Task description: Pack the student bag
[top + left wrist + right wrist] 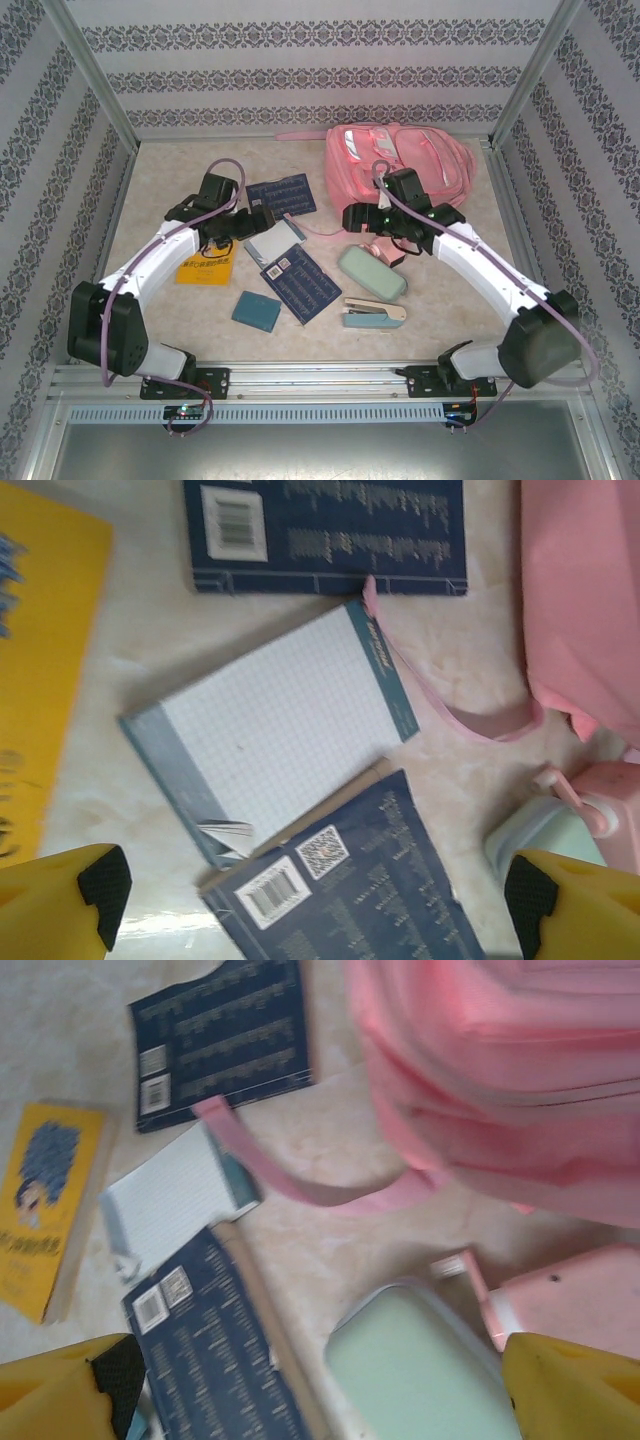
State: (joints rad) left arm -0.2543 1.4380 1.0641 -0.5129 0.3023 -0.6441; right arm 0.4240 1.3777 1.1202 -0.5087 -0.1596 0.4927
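From above, you see the student bag (400, 165) lying at the far right of the tabletop (150, 190). Your left tool (265, 222) hangs over a grid notepad (272, 243). Your right tool (350, 216) hangs just beside the bag's near left corner. A yellow book (205, 268), dark blue booklets (300, 282), a mint case (371, 272) and a stapler (374, 314) lie on the tabletop nearer the arm bases than the bag.

At the left wrist, the yellow fingers (95, 885) stand spread wide at the bottom corners, gripping nothing. The notepad lies on the tabletop between them, and the bag's pink fabric is at the right edge.

At the right wrist, the fingers (575, 1390) are likewise spread wide and empty, with the mint case between them. The bag takes up the top right, and its strap (300, 1175) trails toward the notepad.
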